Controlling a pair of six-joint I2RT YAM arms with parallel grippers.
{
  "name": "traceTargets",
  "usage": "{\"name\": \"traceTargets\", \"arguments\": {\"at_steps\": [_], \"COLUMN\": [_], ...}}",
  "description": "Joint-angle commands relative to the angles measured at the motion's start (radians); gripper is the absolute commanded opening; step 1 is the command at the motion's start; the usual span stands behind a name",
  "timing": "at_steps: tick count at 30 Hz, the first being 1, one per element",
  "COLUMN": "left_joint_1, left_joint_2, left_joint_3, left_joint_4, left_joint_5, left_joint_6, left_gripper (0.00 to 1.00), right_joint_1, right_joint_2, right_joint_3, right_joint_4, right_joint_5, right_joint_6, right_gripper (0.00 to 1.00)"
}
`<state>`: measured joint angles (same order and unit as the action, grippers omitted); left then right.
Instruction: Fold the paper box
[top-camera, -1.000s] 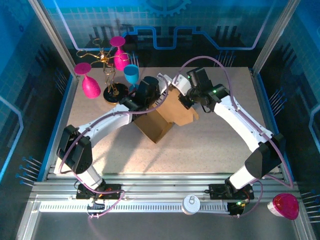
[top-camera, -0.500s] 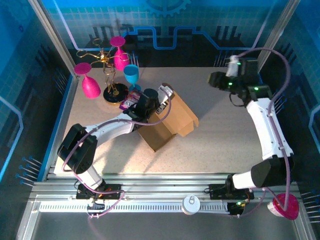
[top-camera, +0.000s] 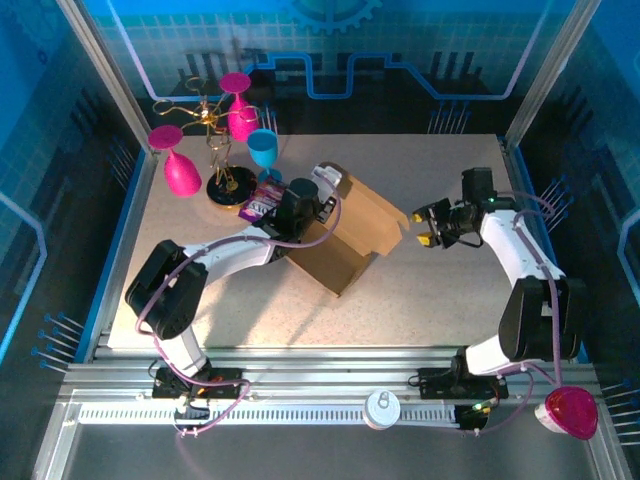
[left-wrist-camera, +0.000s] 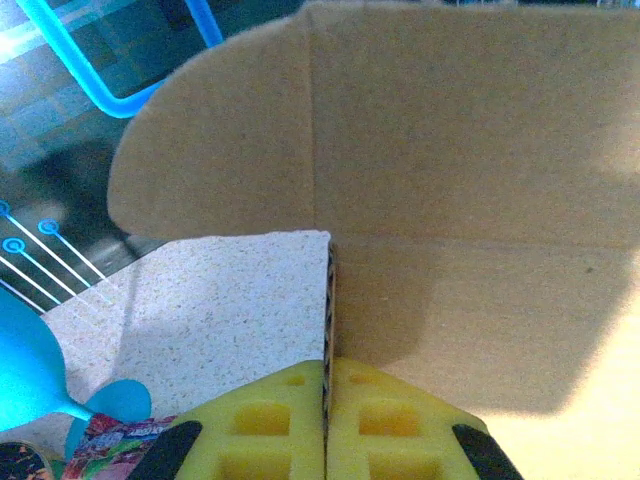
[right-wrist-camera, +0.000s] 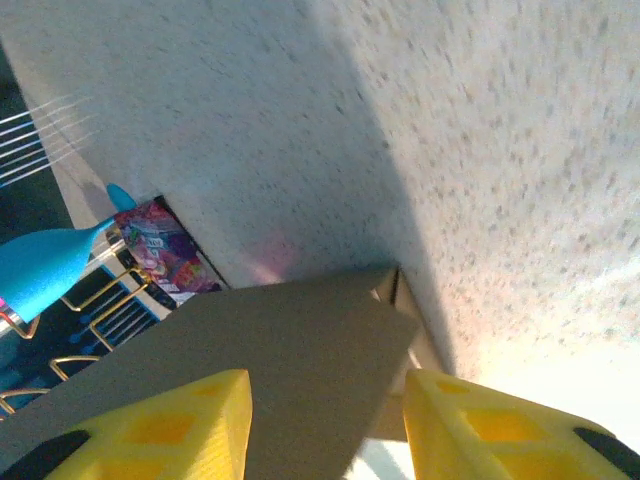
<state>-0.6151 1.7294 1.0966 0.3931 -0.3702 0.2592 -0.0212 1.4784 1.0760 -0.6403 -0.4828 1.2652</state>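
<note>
Folding the box's right flap looks like the step in hand.

From above, the box (top-camera: 350, 240) sits mid-table (top-camera: 440, 300), half erected. The left gripper (top-camera: 318, 200) is clenched on its left side wall. The right gripper (top-camera: 432, 226) hangs released, just beside the corner of the flap (top-camera: 392, 215).

At the left wrist, the left gripper (left-wrist-camera: 327, 430) pinches a cardboard edge flat. It serves best as a steady anchor, neither lifting nor twisting.

At the right wrist, the right gripper (right-wrist-camera: 325, 420) has its jaws spread, with the flap (right-wrist-camera: 260, 360) lying ahead between them. It should probably slide on squarely and bite near the free edge, away from the crease. Then it should swing the flap about that crease rather than tug — a pull could drag the box out of the left grip.

A second ago the right gripper was pressed in at the box, close to the left one. Half a second ago it had swung high toward the back right; now it is low at the flap. The box has also turned, so the flap points further right.
</note>
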Motion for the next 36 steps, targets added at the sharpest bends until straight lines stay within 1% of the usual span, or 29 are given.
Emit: {"name": "traceTargets", "arguments": {"at_steps": [1, 3, 5, 8, 12, 13, 15, 19, 22, 25, 29, 33, 36], "left_joint_1": [0.008, 0.009, 0.012, 0.018, 0.024, 0.026, 0.028, 0.03, 0.031, 0.032, 0.034, 0.037, 0.041], "left_joint_2": [0.005, 0.005, 0.004, 0.002, 0.004, 0.005, 0.009, 0.021, 0.034, 0.041, 0.05, 0.057, 0.061], "left_joint_3": [-0.013, -0.029, -0.041, -0.052, -0.055, -0.054, -0.053, -0.05, -0.042, -0.038, -0.033, -0.03, -0.029], "left_joint_4": [0.064, 0.078, 0.085, 0.087, 0.086, 0.085, 0.091, 0.092, 0.087, 0.088, 0.093, 0.097, 0.092], "left_joint_5": [-0.001, -0.006, -0.01, -0.014, -0.019, -0.02, -0.02, -0.02, -0.023, -0.027, -0.032, -0.036, -0.045], "left_joint_6": [-0.086, -0.106, -0.121, -0.137, -0.152, -0.157, -0.166, -0.182, -0.191, -0.203, -0.212, -0.222, -0.231], "left_gripper": [0.0, 0.0, 0.0, 0.0, 0.0, 0.0, 0.0, 0.0, 0.0, 0.0, 0.0, 0.0, 0.0], "right_joint_1": [0.031, 0.03, 0.016, -0.027, -0.091, -0.103, -0.113, -0.099, -0.078, -0.049, -0.024, -0.007, 0.0], "right_joint_2": [0.031, 0.042, 0.065, 0.095, 0.069, 0.066, 0.086, 0.199, 0.243, 0.247, 0.249, 0.257, 0.228], "right_joint_3": [-0.067, -0.082, -0.068, -0.031, -0.002, -0.01, -0.032, 0.014, 0.039, 0.036, 0.006, 0.02, -0.003], "right_joint_4": [0.149, 0.219, 0.243, 0.234, 0.158, 0.164, 0.244, 0.3, 0.337, 0.376, 0.471, 0.472, 0.47], "right_joint_5": [-0.107, -0.105, -0.109, -0.128, -0.111, -0.116, -0.149, -0.208, -0.225, -0.232, -0.253, -0.27, -0.273], "right_joint_6": [0.242, 0.291, 0.291, 0.246, 0.185, 0.189, 0.221, 0.205, 0.215, 0.261, 0.339, 0.345, 0.37], "right_gripper": [0.46, 0.47, 0.47, 0.44, 0.43, 0.43, 0.44, 0.43, 0.43, 0.44, 0.45, 0.43, 0.43]}}
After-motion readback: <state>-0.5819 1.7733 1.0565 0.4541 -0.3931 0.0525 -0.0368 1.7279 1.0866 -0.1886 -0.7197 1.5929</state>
